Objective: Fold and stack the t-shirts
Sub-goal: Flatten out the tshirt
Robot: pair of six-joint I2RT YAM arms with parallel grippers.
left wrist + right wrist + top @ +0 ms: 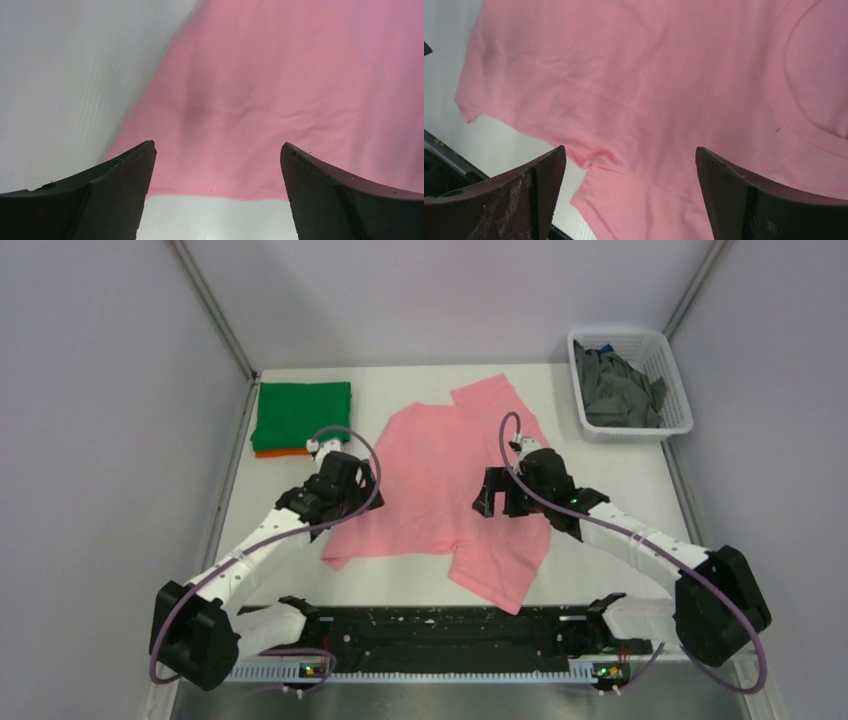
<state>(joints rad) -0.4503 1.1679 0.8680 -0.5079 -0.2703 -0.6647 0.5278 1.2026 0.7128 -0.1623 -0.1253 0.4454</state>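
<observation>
Both arms are poised over the pink t-shirt (440, 490), which lies spread flat and sideways on the table (620, 500); the left gripper (217, 147) hangs with its jaws wide apart and nothing between them, the shirt's edge running right under its fingertips and bare table showing just off its left finger; the right gripper (630, 150) is likewise spread and empty, with the notch where sleeve meets body lying directly below the gap and the curved neckline off past its right finger; beyond the left gripper sits the green t-shirt (300, 412), already folded, atop a folded orange t-shirt (280, 452) peeking out beneath; beyond the right gripper, well apart, dark grey t-shirts (620, 390) wait bunched in the white lattice basket (680, 425); so the pink one looks to be at the very start of its fold, no grasp made yet; now the hazards: the left gripper is so close to the cloth's border that a descent slightly off could close on table and miss the edge; either jaw could pinch only the top layer, leaving the lower one behind and the fold lopsided; the right gripper, sitting over the underarm, could gather sleeve and body together and bunch them; and if the two arms lift unevenly the shirt may skew or drag across the table.
</observation>
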